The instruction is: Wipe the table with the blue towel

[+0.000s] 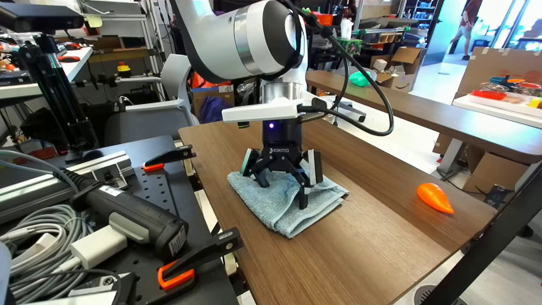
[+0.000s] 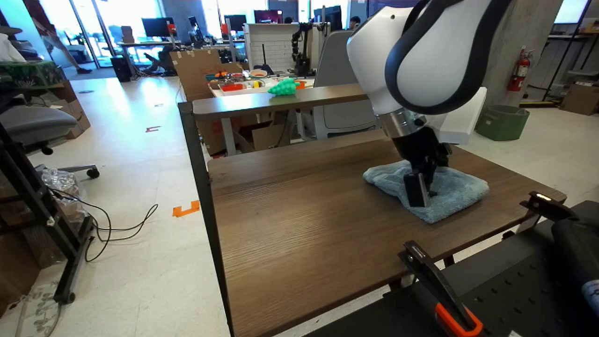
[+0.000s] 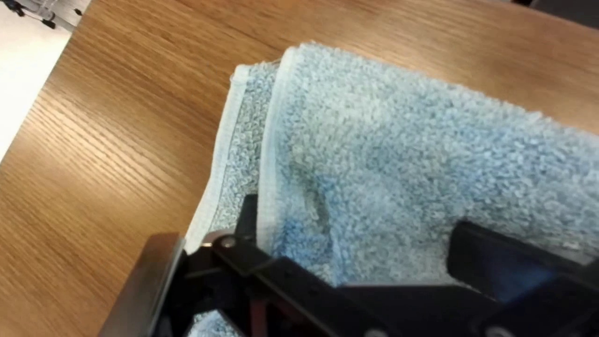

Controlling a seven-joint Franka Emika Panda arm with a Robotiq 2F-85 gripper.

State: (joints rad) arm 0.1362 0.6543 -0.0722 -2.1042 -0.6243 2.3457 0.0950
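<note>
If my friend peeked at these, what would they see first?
Probably the big white robot arm, its open gripper down on the folded blue towel. Then maybe a bright orange thing toward the right of an exterior view, or the green thing on the back table.

Pale blue-grey towel (image 1: pixel 271 205), brown wood-grain table (image 1: pixel 364 241), black tool (image 1: pixel 283 192), white-and-black arm (image 1: pixel 222 44).

Fingers (image 1: pixel 303 199) on towel (image 1: pixel 277 201), towel on desk (image 1: pixel 360 241).
In an exterior view, an object (image 1: pixel 435 198) lies near the right corner; beyond the left edge, a bench (image 1: pixel 183 195), beyond the right, another table (image 1: pixel 444 116).
</note>
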